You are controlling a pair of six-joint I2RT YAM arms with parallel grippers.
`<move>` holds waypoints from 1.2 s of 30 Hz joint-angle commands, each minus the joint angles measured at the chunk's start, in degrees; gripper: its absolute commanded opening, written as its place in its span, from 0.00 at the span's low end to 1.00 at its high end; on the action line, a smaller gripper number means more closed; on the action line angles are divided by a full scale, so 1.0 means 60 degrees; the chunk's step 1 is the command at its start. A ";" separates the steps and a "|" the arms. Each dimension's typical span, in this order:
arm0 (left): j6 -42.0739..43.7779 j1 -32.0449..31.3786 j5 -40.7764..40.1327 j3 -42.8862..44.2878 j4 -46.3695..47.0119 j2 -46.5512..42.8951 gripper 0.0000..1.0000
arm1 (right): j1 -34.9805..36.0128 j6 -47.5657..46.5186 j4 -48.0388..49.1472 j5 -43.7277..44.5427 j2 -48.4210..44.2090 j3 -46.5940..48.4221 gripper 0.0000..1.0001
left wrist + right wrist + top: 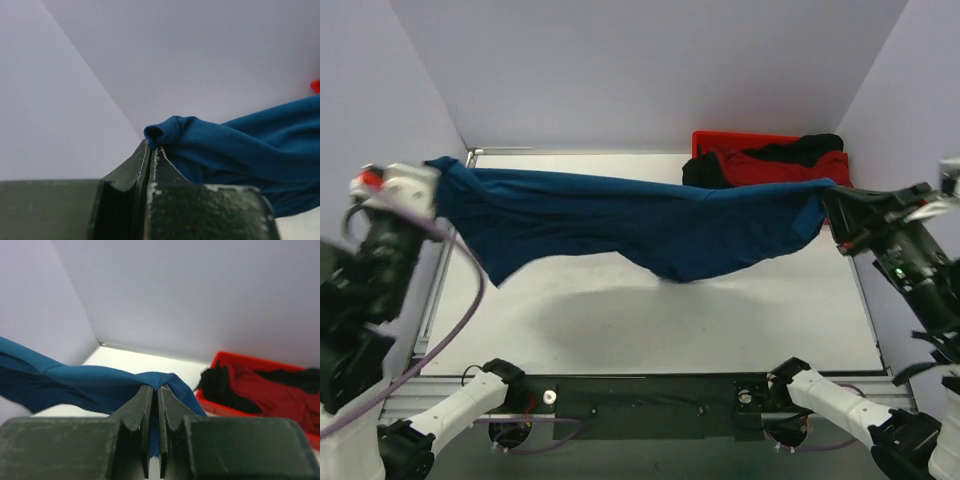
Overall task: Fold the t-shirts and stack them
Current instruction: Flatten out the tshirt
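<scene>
Top external view first: gives the whole scene. Shows the dark navy-blue soft cloth t-shirt (640, 225) stretched in the air between the left pincer (438, 180) and the right pincer (832, 205), sagging in the middle and lifted above the white desk (620, 320), with its shadow on the surface beneath. Shows also, at the far right corner of the desk, the red plastic tray (740, 138) with a crumpled red cloth t-shirt (785, 168) and a crumpled black cloth t-shirt (812, 148) heaped in it, just behind the right end of the blue one. Does not make clear how either pincer stands, because cloth and arm cover the tips.

Left wrist view: supplies that detail for the left side. Shows the two dark fingers (142, 160) pressed together, closed on a small rolled edge of the navy-blue t-shirt. Cloth bulging just above the tips, then running away to the right.

Right wrist view: same kind of grip. Shows the fingers (137, 405) nearly touching, with a fold of the navy-blue cloth pinched between them, draped over the tips and running off to the left. Adds the tray beyond on the right, with the red and black shirts in it, apart from the pincer.
</scene>
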 commanded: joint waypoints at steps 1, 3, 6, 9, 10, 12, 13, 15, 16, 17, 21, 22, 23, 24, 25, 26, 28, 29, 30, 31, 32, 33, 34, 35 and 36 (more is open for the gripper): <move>0.0076 0.0129 -0.0416 0.1696 -0.1177 -0.0557 0.00 | -0.0044 -0.0259 0.0212 -0.1738 -0.0187 0.0735 0.00; 0.0106 0.0275 -0.0254 0.2048 -0.1368 -0.0807 0.00 | -0.0044 -0.0112 0.0182 -0.2384 -0.0231 0.0955 0.00; 0.0019 0.0509 -0.0121 0.2370 -0.1588 -0.1099 0.00 | -0.0044 0.0078 0.0182 -0.3101 -0.0261 0.1247 0.00; -0.0055 0.0568 -0.0295 0.2473 -0.1662 -0.1145 0.00 | -0.0030 0.0167 0.0430 -0.3542 -0.0261 0.1351 0.00; -0.0055 0.0568 -0.0427 0.2459 -0.1575 -0.1130 0.00 | -0.0044 0.0196 0.0489 -0.3587 -0.0246 0.1322 0.00; -0.0011 0.0539 -0.0940 0.2313 -0.1458 -0.0999 0.00 | -0.0044 0.0225 0.0796 -0.3646 -0.0159 0.1205 0.00; 0.0018 0.0467 -0.1232 0.2167 -0.1414 -0.0940 0.00 | -0.0044 0.0225 0.0972 -0.3631 -0.0086 0.1030 0.00; 0.0120 0.0262 -0.1642 0.1584 -0.1224 -0.0793 0.00 | -0.0044 0.0094 0.1265 -0.3558 0.0266 0.0709 0.00; 0.0150 0.0188 -0.1804 0.1319 -0.0976 -0.0648 0.00 | -0.0044 0.0035 0.1339 -0.3514 0.0687 0.0648 0.00; 0.0310 -0.0001 -0.2226 0.0707 -0.0843 -0.0559 0.00 | -0.0030 -0.0096 0.1470 -0.3470 0.0982 0.0503 0.00; 0.0780 -0.0223 -0.2889 -0.1313 0.0416 -0.0047 0.00 | -0.0088 -0.0579 0.1807 -0.3309 0.2958 0.0384 0.00; 0.0969 -0.0223 -0.2991 -0.1712 0.0998 0.0172 0.00 | -0.0132 -0.0595 0.1852 -0.3323 0.3774 0.0399 0.00; 0.1058 -0.0121 -0.3050 -0.2397 0.1395 0.0333 0.00 | -0.0321 -0.0523 0.1968 -0.3497 0.4145 0.0399 0.00; 0.1247 0.0097 -0.3036 -0.2868 0.2168 0.0582 0.00 | -0.0395 -0.0420 0.2042 -0.3673 0.5019 0.0399 0.00; 0.1321 0.0288 -0.3007 -0.3627 0.2915 0.0889 0.00 | -0.0613 -0.0260 0.2217 -0.4008 0.5419 0.0413 0.00; 0.1279 0.0841 -0.2673 -0.3910 0.3314 0.1153 0.00 | -0.0717 -0.0171 0.2291 -0.4128 0.6308 0.0457 0.00; 0.0711 0.2170 -0.1390 -0.4513 0.3801 0.1958 0.00 | -0.0893 -0.0083 0.2554 -0.4202 0.7627 0.0691 0.00; 0.0388 0.2687 -0.0917 -0.4644 0.3976 0.2657 0.00 | -0.0995 -0.0068 0.2599 -0.4173 0.8171 0.0996 0.00; -0.0224 0.3664 -0.0086 -0.4660 0.4079 0.3012 0.00 | -0.1054 -0.0068 0.2628 -0.4202 0.9018 0.1260 0.00; -0.0376 0.4022 0.0213 -0.4718 0.4472 0.3741 0.00 | -0.1142 -0.0068 0.2672 -0.4275 0.9578 0.1843 0.00; -0.0566 0.4605 0.0680 -0.4864 0.4664 0.4067 0.00 | -0.1186 -0.0068 0.2731 -0.4536 1.0540 0.2414 0.00; -0.0568 0.4742 0.0858 -0.4967 0.5246 0.4665 0.00 | -0.1274 0.0034 0.2804 -0.4612 1.0927 0.2739 0.00; -0.0568 0.4772 0.1194 -0.5185 0.5498 0.4947 0.00 | -0.1318 0.0151 0.3007 -0.4728 1.1743 0.3221 0.00; -0.0539 0.4802 0.1386 -0.5275 0.5994 0.5471 0.00 | -0.1406 0.0370 0.3140 -0.4846 1.2433 0.3487 0.00; -0.0567 0.4802 0.1721 -0.5348 0.6129 0.5767 0.00 | -0.1479 0.0444 0.3489 -0.5079 1.2715 0.3823 0.00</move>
